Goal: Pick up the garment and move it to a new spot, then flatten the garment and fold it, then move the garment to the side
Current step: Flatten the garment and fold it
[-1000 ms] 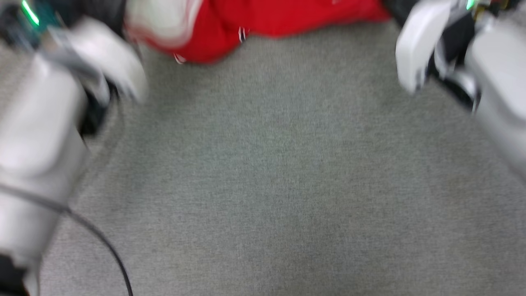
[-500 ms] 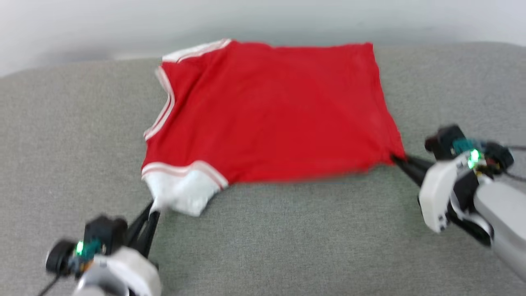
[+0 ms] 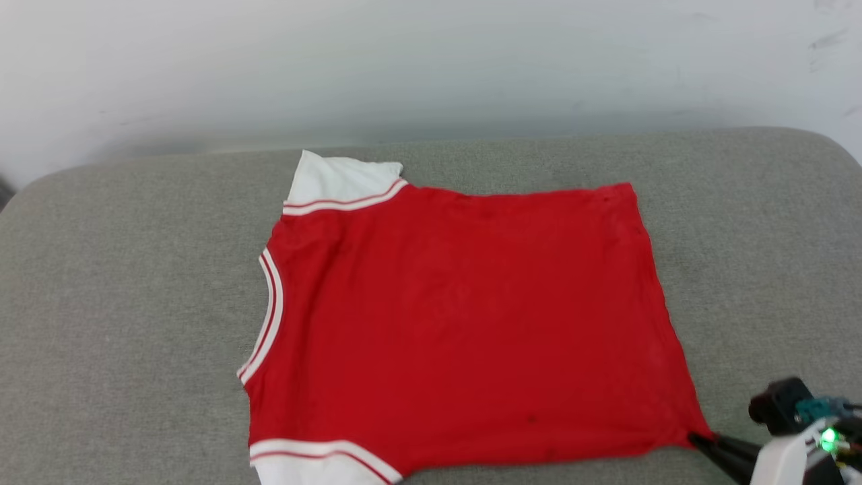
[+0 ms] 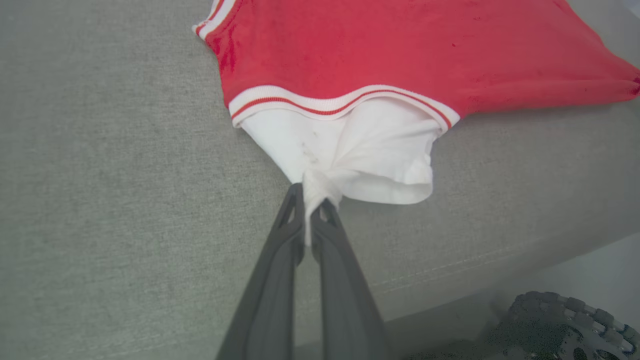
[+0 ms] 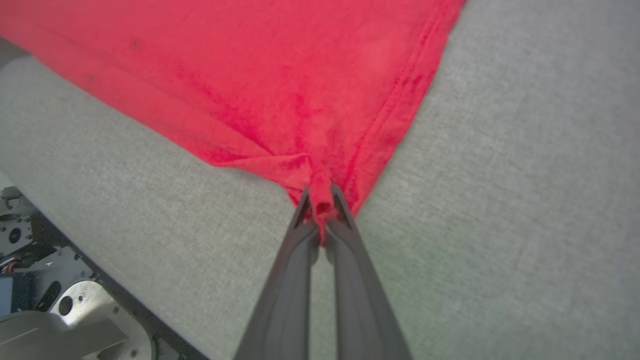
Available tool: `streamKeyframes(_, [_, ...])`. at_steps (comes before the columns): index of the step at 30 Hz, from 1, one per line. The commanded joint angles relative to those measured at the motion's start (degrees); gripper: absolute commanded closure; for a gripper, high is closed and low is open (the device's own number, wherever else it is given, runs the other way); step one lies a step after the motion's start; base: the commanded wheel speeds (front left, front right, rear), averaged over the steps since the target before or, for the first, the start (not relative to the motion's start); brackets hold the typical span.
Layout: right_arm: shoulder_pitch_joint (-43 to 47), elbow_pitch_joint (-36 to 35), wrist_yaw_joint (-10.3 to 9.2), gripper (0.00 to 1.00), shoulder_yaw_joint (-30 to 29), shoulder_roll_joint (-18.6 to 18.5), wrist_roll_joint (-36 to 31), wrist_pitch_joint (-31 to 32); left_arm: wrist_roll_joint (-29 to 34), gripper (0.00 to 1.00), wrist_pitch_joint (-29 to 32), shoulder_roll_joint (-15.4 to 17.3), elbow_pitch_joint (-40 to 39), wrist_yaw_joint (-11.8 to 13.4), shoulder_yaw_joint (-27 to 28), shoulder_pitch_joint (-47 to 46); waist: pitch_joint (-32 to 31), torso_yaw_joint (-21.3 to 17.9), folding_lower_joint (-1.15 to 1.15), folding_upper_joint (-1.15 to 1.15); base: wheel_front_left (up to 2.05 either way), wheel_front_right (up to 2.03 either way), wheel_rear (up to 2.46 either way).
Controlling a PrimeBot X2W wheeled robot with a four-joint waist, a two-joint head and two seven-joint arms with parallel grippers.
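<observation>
The garment (image 3: 465, 323) is lying spread flat on the grey padded surface (image 3: 135, 283), its striped collar (image 3: 266, 316) facing the robot's left. One white sleeve (image 3: 337, 178) is resting at the far edge.

The left gripper (image 4: 312, 200) is clamping the near white sleeve (image 4: 360, 150). Its two dark fingers are drawn almost together, with only a bunched twist of white cloth between the tips, and the sleeve is fanning out from that pinch.

The right gripper (image 5: 320, 200) is pinching the near hem corner (image 5: 325, 175) of the red body. Its jaws are closed tight on a small fold of fabric, and creases are radiating from the grip. Both grippers are sitting low over the surface at the garment's near edge, well apart from each other.
</observation>
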Motion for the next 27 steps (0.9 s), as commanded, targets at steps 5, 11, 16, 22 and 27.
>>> streamKeyframes(5, [5.88, -4.41, -0.04, 1.00, -7.04, -0.25, -1.87, 2.57, 0.50, 1.00, 0.21, 0.67, -0.95, 0.64, 0.27, -0.24, -0.06, 0.53, 0.02, 0.00, 0.00, 0.00, 0.00])
streamKeyframes(11, [7.44, -7.82, -0.04, 1.00, -16.35, 2.09, -5.86, 6.58, 3.30, 1.00, 1.99, 2.27, -0.25, -1.80, 1.29, -8.27, 1.09, 0.86, 0.02, 0.00, 0.00, 0.00, 0.00])
streamKeyframes(16, [5.48, -11.32, -0.03, 1.00, -22.34, 4.17, -9.30, 10.53, 5.84, 1.00, 4.24, 2.57, 1.84, -5.23, 1.69, -17.68, 3.88, 0.12, 0.02, 0.00, 0.00, 0.00, 0.00])
streamKeyframes(22, [1.68, -13.65, -0.04, 1.00, -26.65, 6.16, -12.44, 15.26, 7.31, 1.00, 6.88, 1.38, 6.81, -9.28, 2.48, -28.72, 9.18, -1.40, 0.02, 0.00, 0.00, 0.00, 0.00])
streamKeyframes(27, [-2.33, -11.68, -0.04, 1.00, -27.78, 8.27, -13.59, 17.73, 7.74, 1.00, 7.65, -0.16, 13.99, -12.39, 2.57, -35.51, 13.59, -2.21, 0.02, 0.00, 0.00, 0.00, 0.00])
